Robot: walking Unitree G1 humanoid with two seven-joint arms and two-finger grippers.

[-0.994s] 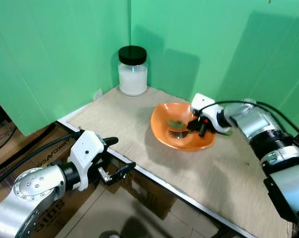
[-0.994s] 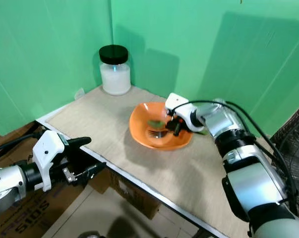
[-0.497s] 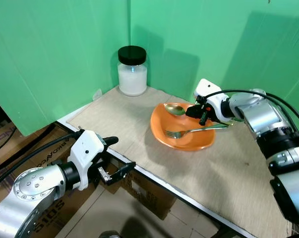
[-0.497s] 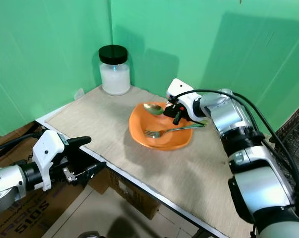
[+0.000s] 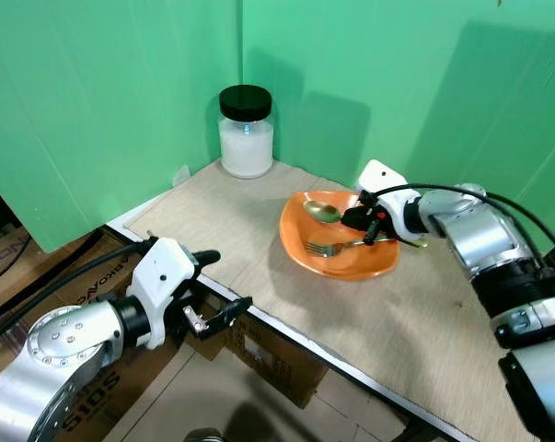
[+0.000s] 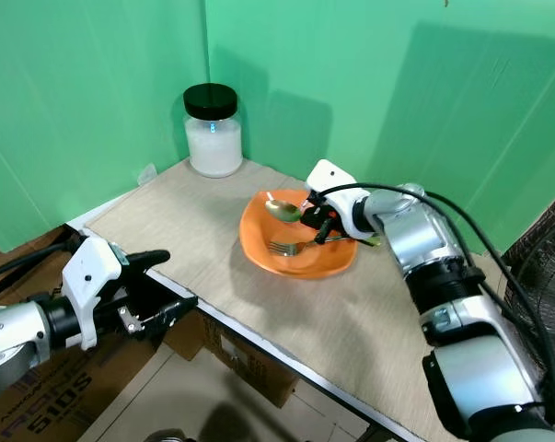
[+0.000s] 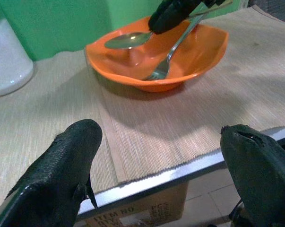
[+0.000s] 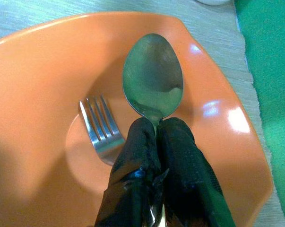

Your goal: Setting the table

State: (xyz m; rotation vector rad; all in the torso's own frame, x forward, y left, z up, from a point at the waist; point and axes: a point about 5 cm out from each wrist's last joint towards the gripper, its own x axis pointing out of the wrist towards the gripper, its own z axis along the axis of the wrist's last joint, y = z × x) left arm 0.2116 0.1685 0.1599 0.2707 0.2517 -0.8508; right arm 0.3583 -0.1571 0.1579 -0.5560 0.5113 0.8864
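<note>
Table [image 5: 415,350], woven mat [image 5: 213,221]; orange bowl [image 5: 300,249], white jar [image 5: 247,132] on mat.

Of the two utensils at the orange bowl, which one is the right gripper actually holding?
The spoon. The right gripper is pinched shut on its neck, holding it above the orange bowl, while the fork lies loose inside the bowl, ungripped.

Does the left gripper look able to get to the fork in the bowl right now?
Probably not without moving closer: the left gripper hangs open just past the table edge, and the right gripper, holding the spoon, sits over the fork.
</note>
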